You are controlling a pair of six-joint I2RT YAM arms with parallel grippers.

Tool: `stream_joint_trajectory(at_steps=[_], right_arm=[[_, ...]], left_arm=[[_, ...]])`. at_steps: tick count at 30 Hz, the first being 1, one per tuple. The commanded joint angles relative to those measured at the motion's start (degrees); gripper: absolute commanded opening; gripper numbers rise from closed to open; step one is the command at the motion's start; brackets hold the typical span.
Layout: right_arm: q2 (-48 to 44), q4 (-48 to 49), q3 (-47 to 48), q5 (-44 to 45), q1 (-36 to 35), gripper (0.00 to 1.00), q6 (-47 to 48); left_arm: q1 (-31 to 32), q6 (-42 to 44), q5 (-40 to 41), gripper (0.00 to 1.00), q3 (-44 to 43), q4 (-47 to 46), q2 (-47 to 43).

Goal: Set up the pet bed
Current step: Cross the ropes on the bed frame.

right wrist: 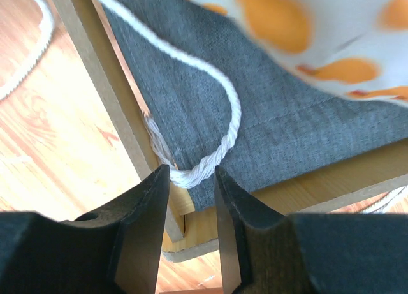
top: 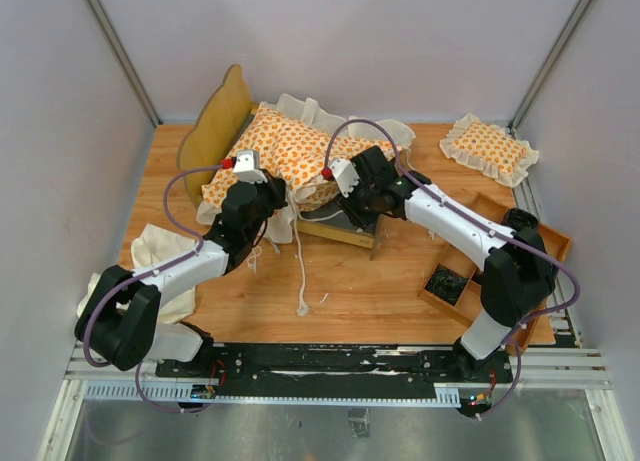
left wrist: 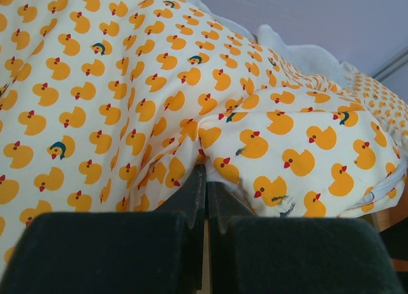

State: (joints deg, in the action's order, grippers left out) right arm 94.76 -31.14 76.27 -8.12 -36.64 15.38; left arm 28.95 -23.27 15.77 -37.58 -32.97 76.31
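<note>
We record a light-brown wooden tabletop (top: 400, 291). Directly on it: a light-wood bed frame with a grey fabric base (top: 340, 233), left of centre; a white twisted tie cord (top: 298, 271) trailing toward the near edge; a plain cream cloth (top: 160, 251), near left; a small square duck-print ruffled pillow (top: 490, 148), far right; a shallow wooden compartment tray (top: 555, 243), right edge.

Lab: white-walled robot enclosure (top: 60, 131)

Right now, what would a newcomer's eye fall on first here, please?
The duck-print cushion sprawls over the wooden bed frame, far left on the table, with the left hand shut at its fabric. The right hand stands open around a white tie string by the grey base.
</note>
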Motion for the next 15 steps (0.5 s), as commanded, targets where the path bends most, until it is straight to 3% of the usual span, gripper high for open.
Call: stream_joint_trajectory(at_steps=[1, 9, 15], right_arm=[[1.9, 0.6, 4.3, -1.6, 0.0, 0.36, -5.0], [6.4, 10.1, 3.6, 0.8, -1.1, 0.36, 3.1], [10.6, 11.0, 3.9, 1.0, -1.1, 0.38, 7.7]], left_arm=[[-1.1, -0.7, 0.4, 0.00, -1.7, -1.9, 0.7], [-1.3, -1.6, -0.2, 0.00, -2.4, -1.8, 1.3], [-1.8, -2.1, -0.4, 0.00, -2.9, -1.7, 1.8]])
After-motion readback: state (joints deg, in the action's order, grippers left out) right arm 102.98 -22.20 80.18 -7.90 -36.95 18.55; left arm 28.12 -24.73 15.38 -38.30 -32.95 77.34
